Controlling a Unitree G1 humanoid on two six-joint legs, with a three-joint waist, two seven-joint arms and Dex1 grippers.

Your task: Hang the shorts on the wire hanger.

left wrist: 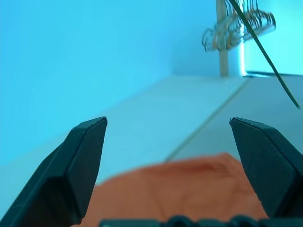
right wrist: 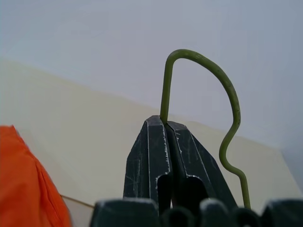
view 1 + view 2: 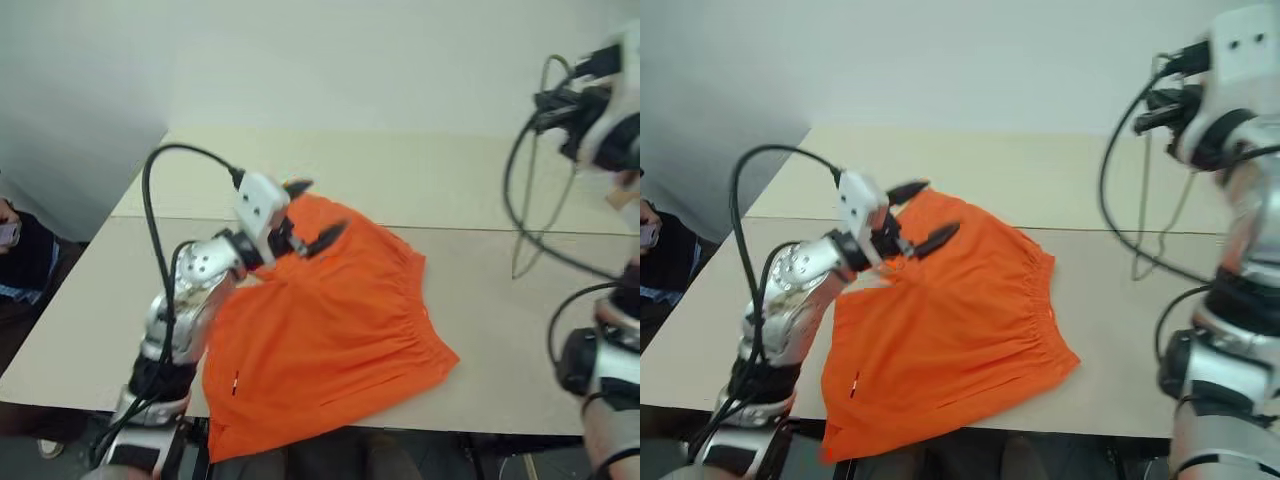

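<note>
Shorts [image 3: 330, 330] lie flat on the bench [image 3: 480, 290] just below the wide-open left gripper [image 3: 312, 212]; right gripper [image 2: 166, 124], clamping the wire hanger [image 2: 208, 75], hangs well apart.

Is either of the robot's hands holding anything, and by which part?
The right gripper pinches the wire hanger on its wire near the hook. The left gripper is open, holding nothing, above the shorts.

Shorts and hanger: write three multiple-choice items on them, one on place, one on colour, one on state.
1. Where do the shorts lie?
A. on the table
B. on the floor
C. on the hanger

2. What colour are the shorts?
A. blue
B. orange
C. grey

3. How is the right end effector?
A. open, empty
B. shut on the shorts
C. shut on the hanger

Key: 1 A, the cloth is spread flat on the tabletop; 2 B, bright orange in both eye views; 3 C, the wrist view shows the wire pinched between closed fingers.
</note>
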